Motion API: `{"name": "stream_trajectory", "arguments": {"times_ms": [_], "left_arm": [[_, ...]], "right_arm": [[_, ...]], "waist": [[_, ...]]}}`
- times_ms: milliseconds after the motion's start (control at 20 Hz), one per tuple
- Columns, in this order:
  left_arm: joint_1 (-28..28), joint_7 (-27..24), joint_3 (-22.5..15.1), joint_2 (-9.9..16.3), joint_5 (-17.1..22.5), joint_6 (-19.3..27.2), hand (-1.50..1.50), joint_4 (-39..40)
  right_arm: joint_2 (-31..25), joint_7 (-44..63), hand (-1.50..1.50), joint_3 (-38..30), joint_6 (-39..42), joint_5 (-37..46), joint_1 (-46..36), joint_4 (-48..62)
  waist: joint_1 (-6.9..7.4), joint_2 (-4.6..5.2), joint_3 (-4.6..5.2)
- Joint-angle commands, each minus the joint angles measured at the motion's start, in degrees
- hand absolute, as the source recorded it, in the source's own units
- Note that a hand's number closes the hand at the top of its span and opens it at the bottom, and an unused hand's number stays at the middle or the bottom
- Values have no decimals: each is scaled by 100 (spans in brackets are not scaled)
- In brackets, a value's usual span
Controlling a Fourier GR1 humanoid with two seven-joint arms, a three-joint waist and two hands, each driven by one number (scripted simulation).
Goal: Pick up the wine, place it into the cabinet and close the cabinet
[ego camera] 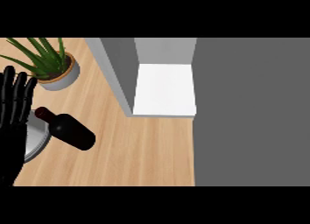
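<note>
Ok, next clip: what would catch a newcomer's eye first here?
Probably the black left hand, open with fingers up at the view's left edge. Just right of it, a dark wine bottle stands upright on the wooden counter, beside a grey plate. Further right, the cabinet stands open, its white inside showing.

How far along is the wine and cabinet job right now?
Nothing looks done yet. The wine bottle stands upright on the counter, beside a plate. The left hand is open, holding nothing. The cabinet stands open. Picking, placing and closing remain.
</note>
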State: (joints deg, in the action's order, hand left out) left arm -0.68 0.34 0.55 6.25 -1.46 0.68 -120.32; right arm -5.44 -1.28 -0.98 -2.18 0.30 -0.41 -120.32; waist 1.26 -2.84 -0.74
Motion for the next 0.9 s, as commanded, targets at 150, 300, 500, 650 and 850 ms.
{"name": "stream_trajectory", "arguments": {"times_ms": [150, 300, 500, 650, 850], "left_arm": [[-765, -285, 223, 537, 1314, -1202, -150, 649], [-307, 265, 35, 313, 2575, -1771, -150, 1143], [-714, 998, 491, 779, 3977, -2304, -150, 1593], [-1113, 1507, 942, 1202, 4782, -2357, -150, 1880], [-1167, 1899, 924, 1248, 5136, -2173, -150, 1815]], "right_arm": [[-22, -62, -150, 152, 107, 114, 183, -191], [-68, 369, -150, 681, 786, -591, 611, -204], [-229, 835, -150, 739, 1003, -976, 773, -568], [-411, 718, -150, 454, 1270, -1348, 1360, -903], [-698, 1549, -150, -37, 1311, -1974, 1017, -1319]], "waist": [[-234, 306, 83], [-303, 376, 104], [-253, 292, 84], [-232, 277, 72], [-159, 277, 74]]}}
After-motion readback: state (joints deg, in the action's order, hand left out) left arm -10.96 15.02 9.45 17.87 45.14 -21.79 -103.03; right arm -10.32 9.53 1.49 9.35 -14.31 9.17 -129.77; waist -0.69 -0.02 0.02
